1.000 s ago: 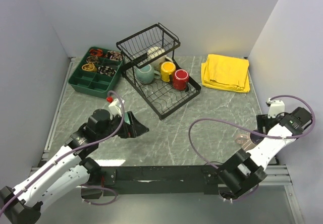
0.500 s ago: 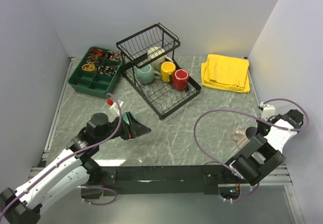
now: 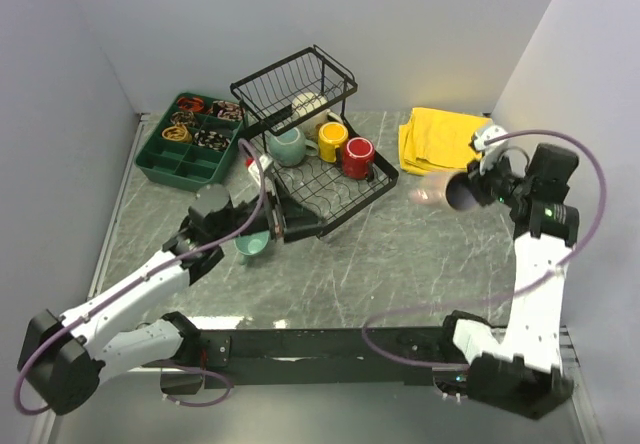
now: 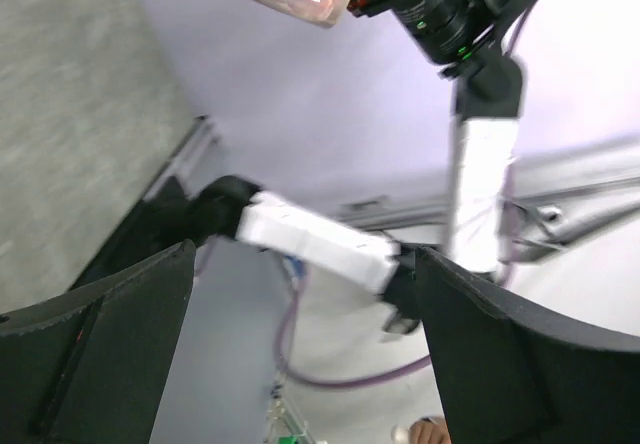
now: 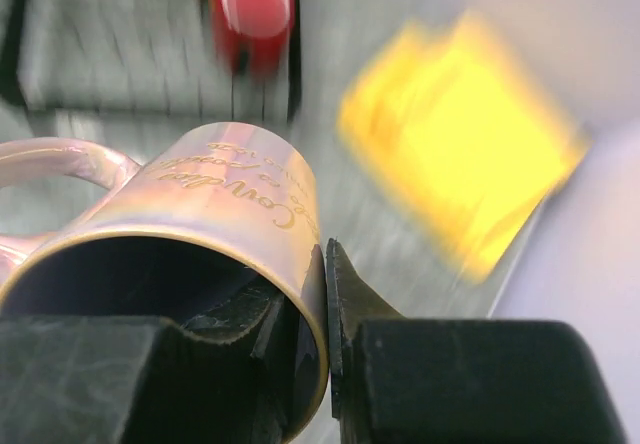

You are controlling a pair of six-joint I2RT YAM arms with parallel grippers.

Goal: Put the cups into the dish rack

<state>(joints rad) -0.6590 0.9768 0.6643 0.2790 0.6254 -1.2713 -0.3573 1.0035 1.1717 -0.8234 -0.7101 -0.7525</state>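
Top external: pale pink mug (image 3: 437, 196) held aloft in right gripper (image 3: 468, 192), beside yellow cloth (image 3: 447, 144), well apart from dish rack (image 3: 330, 200). Small teal mug (image 3: 250, 247) just under left gripper (image 3: 272, 226); contact unclear.
Left wrist: fingers (image 4: 100, 324) spread wide.
Right wrist: fingers (image 5: 345, 299) clamped on mug rim.

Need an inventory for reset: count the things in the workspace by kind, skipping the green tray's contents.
Mugs: 6 (cream, grey-green, yellow, red, teal, pink)
Rack: 1
Tray: 1
Cloth: 1
Total: 9
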